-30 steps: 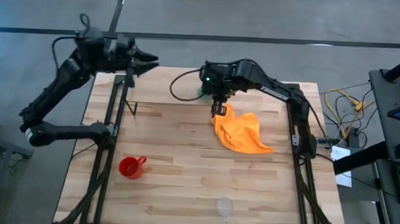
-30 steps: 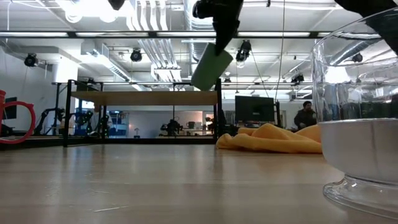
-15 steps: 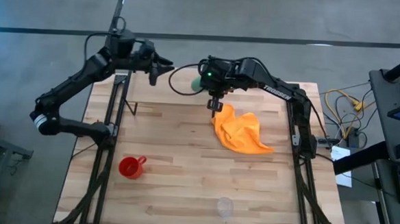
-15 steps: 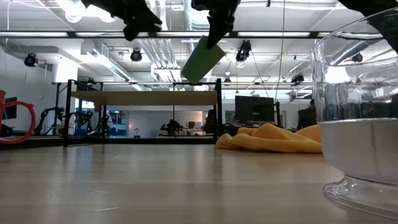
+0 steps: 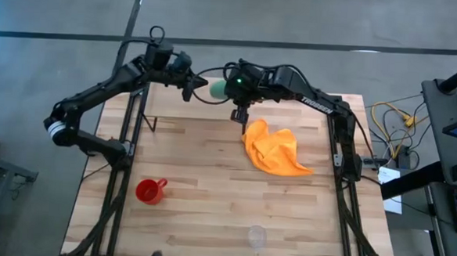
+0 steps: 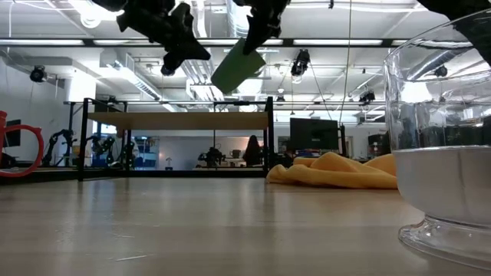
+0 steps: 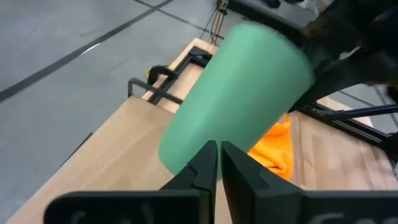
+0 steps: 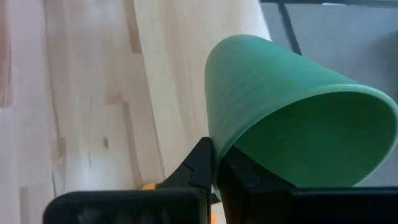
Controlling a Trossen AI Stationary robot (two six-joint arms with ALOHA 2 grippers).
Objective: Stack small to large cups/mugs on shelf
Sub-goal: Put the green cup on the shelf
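Dark left claw (image 5: 190, 84), fingers pressed together on nothing, hangs at the tabletop's far edge, just left of the green handleless plastic cup (image 5: 216, 87). Tilted in the air, the cup's long axis runs left-right, base toward that claw. Right claw (image 5: 236, 86) pinches its rim.

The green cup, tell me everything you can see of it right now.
The plain green handleless cup looks like smooth matte plastic, tapering from a wide open mouth to a narrower base, and it appears empty. It is held in the air, tilted well off upright, above the far edge of the table near the shelf. The right end effector pinches its rim, one finger inside and one outside. The left end effector is close to its base with fingers nearly together; I cannot tell if they touch it.
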